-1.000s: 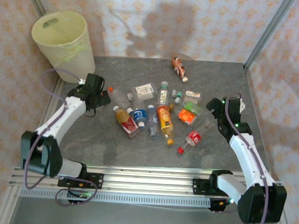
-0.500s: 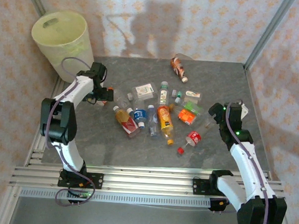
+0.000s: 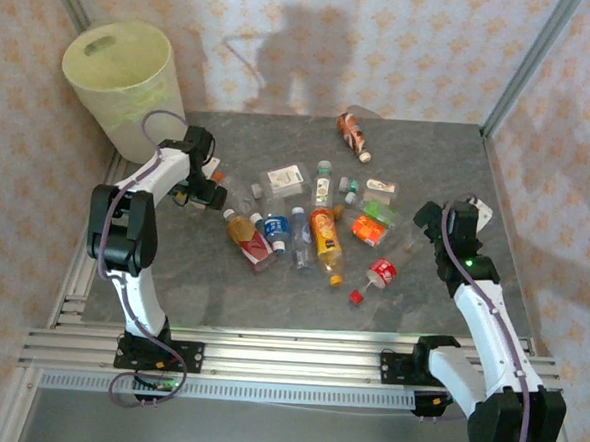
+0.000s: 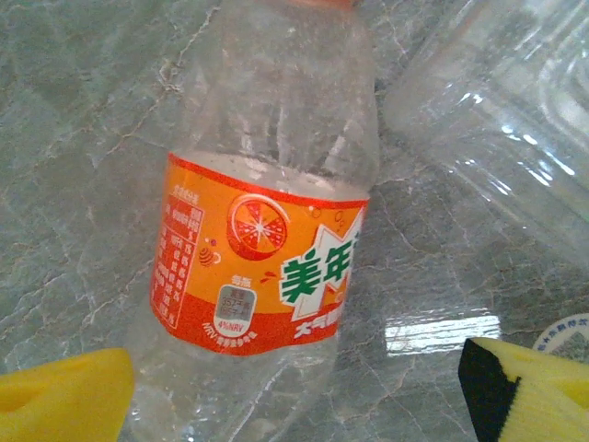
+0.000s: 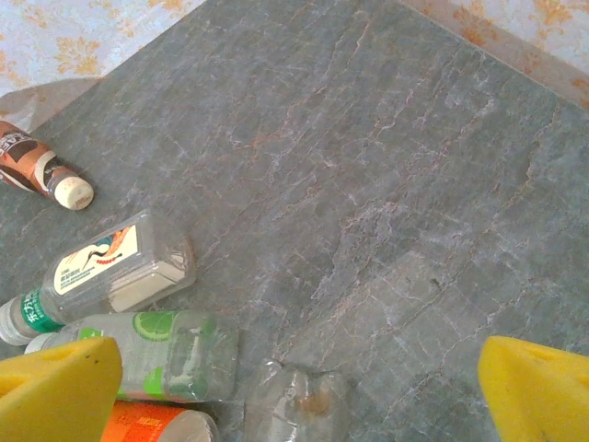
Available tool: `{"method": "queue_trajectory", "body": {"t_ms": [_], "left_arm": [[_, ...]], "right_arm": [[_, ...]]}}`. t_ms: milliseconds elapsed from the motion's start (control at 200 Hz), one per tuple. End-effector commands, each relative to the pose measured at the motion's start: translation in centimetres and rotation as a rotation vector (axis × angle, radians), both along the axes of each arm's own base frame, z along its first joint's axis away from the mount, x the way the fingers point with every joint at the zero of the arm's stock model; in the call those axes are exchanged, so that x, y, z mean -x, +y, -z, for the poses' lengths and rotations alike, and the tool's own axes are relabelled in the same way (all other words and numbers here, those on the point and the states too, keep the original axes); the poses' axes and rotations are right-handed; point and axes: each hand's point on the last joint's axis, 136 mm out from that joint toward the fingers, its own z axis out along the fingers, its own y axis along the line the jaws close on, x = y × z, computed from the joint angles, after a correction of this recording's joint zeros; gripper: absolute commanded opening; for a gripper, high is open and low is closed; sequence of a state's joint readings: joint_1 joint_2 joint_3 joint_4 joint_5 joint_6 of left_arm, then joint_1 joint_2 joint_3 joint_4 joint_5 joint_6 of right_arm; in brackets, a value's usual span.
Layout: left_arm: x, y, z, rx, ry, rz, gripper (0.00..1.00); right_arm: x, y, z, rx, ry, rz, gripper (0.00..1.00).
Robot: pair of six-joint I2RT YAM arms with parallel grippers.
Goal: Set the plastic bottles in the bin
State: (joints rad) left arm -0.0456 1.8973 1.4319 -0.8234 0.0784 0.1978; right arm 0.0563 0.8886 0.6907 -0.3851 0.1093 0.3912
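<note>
Several plastic bottles (image 3: pixel 324 233) lie scattered over the middle of the grey table. One clear bottle with an orange label (image 4: pixel 262 258) lies flat between the yellow fingers of my left gripper (image 4: pixel 294 391), which stands open around it with a gap on the right side. From above, that left gripper (image 3: pixel 210 191) sits at the left edge of the pile. The pale yellow bin (image 3: pixel 123 80) stands off the table's far left corner. My right gripper (image 5: pixel 294 396) is open above a crumpled clear bottle (image 5: pixel 299 405), and sits right of the pile (image 3: pixel 430 231).
A brown-labelled bottle (image 3: pixel 353 132) lies alone at the far edge. A red-labelled bottle (image 3: pixel 380 274) with a red cap (image 3: pixel 355 297) lies toward the front right. Green-labelled (image 5: pixel 156 354) and white-labelled (image 5: pixel 110 272) bottles lie left of my right gripper. Metal posts frame the far corners.
My left arm has swung back and in, bringing its gripper down around the orange-labelled bottle, and its jaws have narrowed a little. The right arm has shifted slightly.
</note>
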Motion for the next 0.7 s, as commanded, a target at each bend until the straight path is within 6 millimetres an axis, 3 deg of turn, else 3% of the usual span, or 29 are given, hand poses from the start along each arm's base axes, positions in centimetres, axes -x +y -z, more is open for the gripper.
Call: {"method": "queue_trajectory", "body": {"t_ms": [0, 230, 460, 696], "left_arm": [[-1.2, 0.3, 0.3, -0.025, -0.001, 0.081, 0.91], [-1.9, 1.8, 1.3, -0.125, 0.012, 0.105, 0.89], [-2.8, 2.3, 2.8, -0.158, 0.017, 0.063, 0.75], [-2.9, 2.3, 1.0, -0.15, -0.063, 0.029, 0.62]], "right_arm": [[0.1, -0.7, -0.1, 0.051, -0.005, 0.015, 0.99], [0.1, -1.0, 0.0, 0.056, -0.008, 0.031, 0.99], [-0.2, -1.0, -0.4, 0.073, -0.004, 0.025, 0.99], [0.1, -1.1, -0.2, 0.069, 0.011, 0.03, 1.0]]}}
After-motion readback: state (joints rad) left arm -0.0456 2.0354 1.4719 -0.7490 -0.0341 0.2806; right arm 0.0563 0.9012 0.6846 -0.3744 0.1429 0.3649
